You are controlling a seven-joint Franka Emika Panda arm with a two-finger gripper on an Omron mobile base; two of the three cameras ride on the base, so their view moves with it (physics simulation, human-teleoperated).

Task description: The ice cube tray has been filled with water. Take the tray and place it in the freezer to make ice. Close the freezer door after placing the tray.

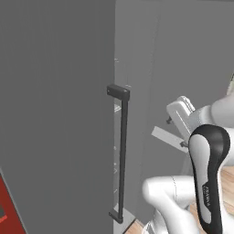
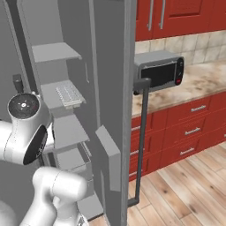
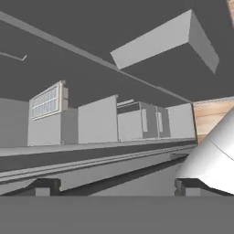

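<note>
Ice cube tray: you can see the ice cube tray (image 2: 69, 94) lying flat on a grey shelf (image 2: 53, 95) inside the freezer (image 2: 44, 26), left of centre in the right base view. In the hand view it (image 3: 46, 100) shows at the left, rolled on its side with the camera.
Freezer door: the freezer door (image 2: 112, 88) stands open; you see it edge-on down the middle of the right base view, with its dark bar handle (image 2: 141, 145) facing the kitchen. In the left base view the other door (image 1: 55, 114) covers the left half and its handle (image 1: 121, 155) runs down the centre.
Door bin: a grey door bin (image 2: 109, 156) juts from the door's inner face.
Gripper: the gripper (image 3: 117, 186) has its fingertips (image 3: 42, 186) spread wide at the bottom of the hand view, nothing between them, well apart from the tray.
Surroundings: a toaster oven (image 2: 160, 71) sits on the counter (image 2: 203, 81) at the right of the right base view, red drawers (image 2: 185, 128) below.
</note>
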